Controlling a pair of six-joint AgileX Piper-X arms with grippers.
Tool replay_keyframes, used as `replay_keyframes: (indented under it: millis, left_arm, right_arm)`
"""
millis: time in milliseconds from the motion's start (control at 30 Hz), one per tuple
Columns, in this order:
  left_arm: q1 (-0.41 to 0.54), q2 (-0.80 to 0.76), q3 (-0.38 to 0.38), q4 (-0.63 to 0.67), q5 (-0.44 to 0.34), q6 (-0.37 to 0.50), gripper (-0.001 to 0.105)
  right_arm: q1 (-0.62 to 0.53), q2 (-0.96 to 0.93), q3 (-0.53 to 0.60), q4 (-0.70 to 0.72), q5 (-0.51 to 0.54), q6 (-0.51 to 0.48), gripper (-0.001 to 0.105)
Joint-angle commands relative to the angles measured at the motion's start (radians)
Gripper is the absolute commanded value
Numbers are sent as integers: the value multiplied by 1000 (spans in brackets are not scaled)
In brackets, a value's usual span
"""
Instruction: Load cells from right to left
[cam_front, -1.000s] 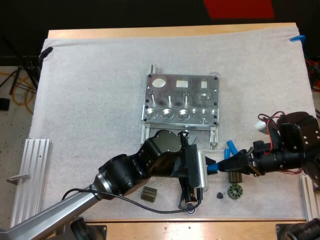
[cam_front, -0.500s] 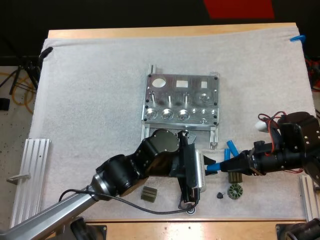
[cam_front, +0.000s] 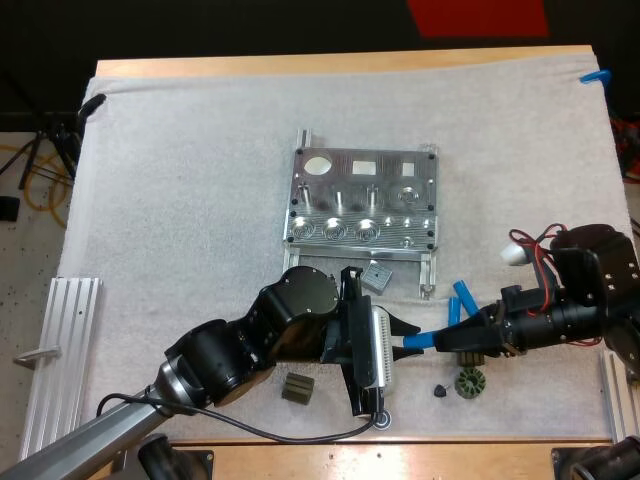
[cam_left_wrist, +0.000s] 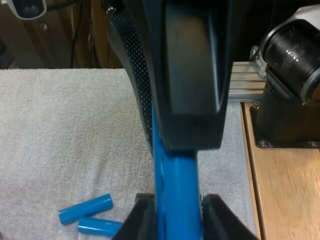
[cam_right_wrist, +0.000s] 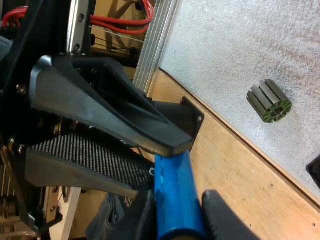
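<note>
White mat (cam_front: 180, 180), fixture (cam_front: 365, 200) waiting, and the left gripper (cam_front: 398, 345) has edged only slightly leftward! It and the right gripper (cam_front: 450, 340) both stay clamped on one blue cell (cam_front: 420, 342), near the fixture's right corner. Handover looks unfinished.

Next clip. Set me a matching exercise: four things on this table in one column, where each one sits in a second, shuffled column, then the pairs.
Things
1. single blue cylinder
2. pair of blue cylinders
3. small grey block
4. ridged round part

Places
A. on the mat at the metal fixture's near edge
B. on the mat beside a small dark piece
C. clamped at once by the left gripper and the right gripper
D. lying side by side on the mat, untouched

Pairs: 1-C, 2-D, 3-A, 4-B
</note>
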Motion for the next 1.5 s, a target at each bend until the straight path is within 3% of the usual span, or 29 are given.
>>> replay_keyframes:
  millis: [0, 33, 200, 267, 533, 733, 833, 967, 1033, 1100, 1267, 1467]
  left_arm:
    - [-7, -20, -11, -12, 54, -4, 8]
    - [-7, -20, -11, -13, 54, -4, 11]
    - [-7, -20, -11, -13, 49, -27, 50]
    - [-7, -20, -11, -13, 46, -27, 56]
    - [-7, -29, -11, -13, 45, -27, 57]
    - [-7, -106, -11, 1, 20, -27, 57]
    - [-7, -154, -11, 39, -54, -27, 57]
    - [-7, -211, -11, 134, -229, -27, 57]
    - [-7, -224, -11, 178, -264, -39, 57]
    - [-7, -232, -11, 215, -314, -107, 57]
    - [-7, -231, -11, 242, -356, -256, 57]
    - [-7, -231, -11, 228, -547, -440, 57]
  right_arm:
    - [-6, 0, -5, -2, 58, -17, 4]
    - [-6, 0, -5, -2, 58, -17, 4]
    - [-6, 0, -5, -2, 58, -17, 4]
    - [-6, 0, -5, -2, 58, -17, 4]
    - [-6, 0, -5, -7, 71, -45, 4]
    - [-6, 0, -5, -2, 162, -112, 4]
    - [-6, 0, -5, 2, 198, -124, 4]
    - [-6, 0, -5, 2, 263, -159, 4]
    - [-6, 0, -5, 2, 288, -170, 4]
    - [-6, 0, -19, 9, 327, -194, 4]
    - [-6, 0, -72, 22, 409, -228, 4]
    - [-6, 49, -158, 139, 493, -332, 4]
